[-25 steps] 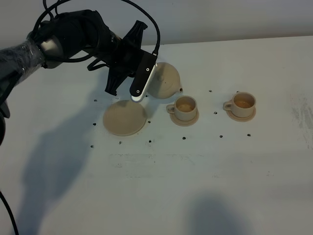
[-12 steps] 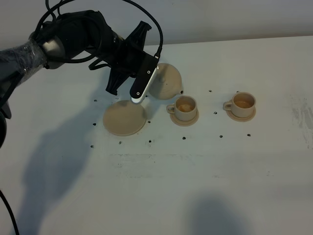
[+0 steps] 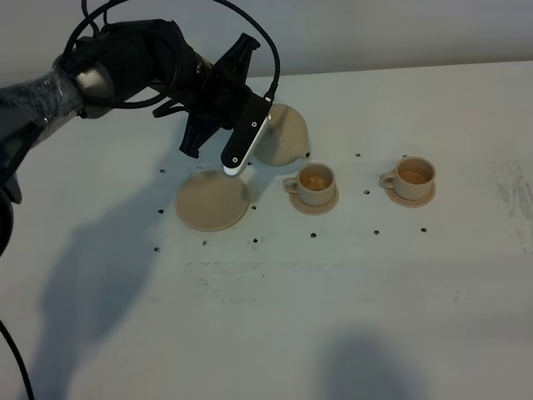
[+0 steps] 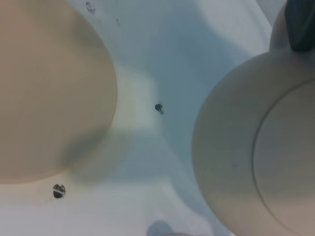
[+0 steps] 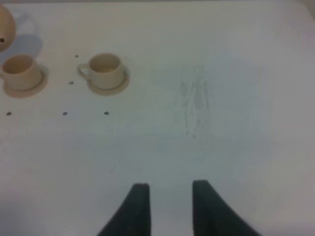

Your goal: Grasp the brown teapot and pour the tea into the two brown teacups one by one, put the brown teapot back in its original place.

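My left gripper (image 3: 252, 137) is shut on the brown teapot (image 3: 283, 133) and holds it tilted above the table, with the spout down toward the near teacup (image 3: 316, 182). The second teacup (image 3: 414, 176) stands on its saucer further right. Both cups show tea-coloured insides. The wide round saucer plate (image 3: 212, 200) lies bare below and to the left of the teapot. In the left wrist view the teapot (image 4: 256, 152) fills one side and the plate (image 4: 49, 93) the other. My right gripper (image 5: 170, 206) is open and empty, away from the cups (image 5: 105, 70).
Small dark specks dot the white table (image 3: 333, 292) around the plate and cups. The table's far edge runs behind the teapot. A scuffed patch (image 3: 508, 187) marks the table at the right.
The left arm and teapot have shifted very slightly; the teapot stays tilted over the near cup. The cups and plate have not moved.
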`<control>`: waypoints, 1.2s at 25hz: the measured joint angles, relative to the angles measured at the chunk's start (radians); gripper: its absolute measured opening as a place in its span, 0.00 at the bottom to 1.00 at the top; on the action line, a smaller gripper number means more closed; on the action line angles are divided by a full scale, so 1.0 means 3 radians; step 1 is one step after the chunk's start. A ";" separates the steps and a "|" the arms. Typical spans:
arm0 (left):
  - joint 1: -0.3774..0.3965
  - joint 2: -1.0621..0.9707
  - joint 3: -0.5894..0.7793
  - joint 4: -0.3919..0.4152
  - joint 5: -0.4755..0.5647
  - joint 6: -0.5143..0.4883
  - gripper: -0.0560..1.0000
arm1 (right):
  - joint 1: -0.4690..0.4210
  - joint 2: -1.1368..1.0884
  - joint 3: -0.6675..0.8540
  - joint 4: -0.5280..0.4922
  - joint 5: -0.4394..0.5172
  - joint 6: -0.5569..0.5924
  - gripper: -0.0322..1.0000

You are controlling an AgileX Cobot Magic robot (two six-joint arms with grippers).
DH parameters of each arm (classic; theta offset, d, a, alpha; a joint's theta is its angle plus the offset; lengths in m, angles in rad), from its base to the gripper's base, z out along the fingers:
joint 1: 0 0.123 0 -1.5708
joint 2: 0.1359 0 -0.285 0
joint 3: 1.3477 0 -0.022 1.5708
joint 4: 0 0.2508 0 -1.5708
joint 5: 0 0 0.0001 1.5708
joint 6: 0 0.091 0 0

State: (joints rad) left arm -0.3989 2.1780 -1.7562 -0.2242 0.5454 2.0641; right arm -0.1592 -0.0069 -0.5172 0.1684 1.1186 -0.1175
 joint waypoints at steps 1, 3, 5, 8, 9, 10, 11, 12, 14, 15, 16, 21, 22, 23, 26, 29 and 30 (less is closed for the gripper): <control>-0.0004 0.0000 0.0000 0.0003 0.0000 0.0000 0.16 | 0.0000 0.0000 0.0000 0.0000 0.0000 0.0000 0.25; -0.0016 0.0000 0.0000 0.0007 0.0004 0.0004 0.16 | 0.0000 0.0000 0.0000 0.0000 0.0000 0.0000 0.25; -0.0031 0.0000 0.0000 0.0007 0.0006 0.0007 0.16 | 0.0000 0.0000 0.0000 0.0000 0.0000 0.0000 0.25; -0.0051 0.0000 0.0000 0.0007 0.0014 0.0007 0.16 | 0.0000 0.0000 0.0000 0.0000 0.0000 -0.0003 0.25; -0.0055 0.0000 0.0000 0.0007 0.0021 0.0007 0.16 | 0.0000 0.0000 0.0000 0.0000 0.0000 -0.0003 0.25; -0.0061 0.0000 0.0000 0.0007 0.0031 0.0007 0.16 | 0.0000 0.0000 0.0000 0.0000 0.0000 -0.0003 0.25; -0.0061 0.0000 0.0000 0.0007 0.0043 0.0007 0.16 | 0.0000 0.0000 0.0000 0.0000 0.0000 -0.0003 0.25; -0.0068 0.0000 0.0000 0.0007 0.0055 0.0007 0.16 | 0.0000 0.0000 0.0000 0.0000 0.0000 -0.0003 0.25; -0.0084 0.0000 0.0000 0.0012 0.0087 0.0007 0.16 | 0.0000 0.0000 0.0000 0.0000 0.0000 -0.0003 0.25; -0.0089 0.0000 0.0000 0.0012 0.0095 0.0007 0.16 | 0.0000 0.0000 0.0000 0.0000 0.0000 -0.0003 0.25; -0.0092 0.0000 0.0000 0.0016 0.0099 -0.0005 0.16 | 0.0000 0.0000 0.0000 0.0000 0.0000 -0.0003 0.25; -0.0092 0.0000 0.0000 0.0165 0.0146 -0.0139 0.16 | 0.0000 0.0000 0.0000 0.0000 0.0000 0.0001 0.25; -0.0092 0.0000 0.0000 0.0180 0.0163 -0.0161 0.16 | 0.0000 0.0000 0.0000 0.0000 0.0000 0.0001 0.25; -0.0092 0.0000 0.0000 0.0187 0.0172 -0.0171 0.16 | 0.0000 0.0000 0.0000 0.0000 0.0000 0.0001 0.25; -0.0092 0.0000 0.0000 0.0189 0.0179 -0.0184 0.16 | 0.0000 0.0000 0.0000 0.0000 0.0000 0.0001 0.25; -0.0092 0.0000 0.0000 0.0199 0.0179 -0.0188 0.16 | 0.0000 0.0000 0.0000 0.0000 0.0000 0.0001 0.25; -0.0092 0.0000 0.0000 0.0211 0.0179 -0.0188 0.16 | 0.0000 0.0000 0.0000 0.0000 0.0000 0.0001 0.25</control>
State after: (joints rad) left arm -0.4265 2.1780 -1.7562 -0.1610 0.5992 2.0076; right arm -0.1592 -0.0069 -0.5172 0.1684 1.1186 -0.1172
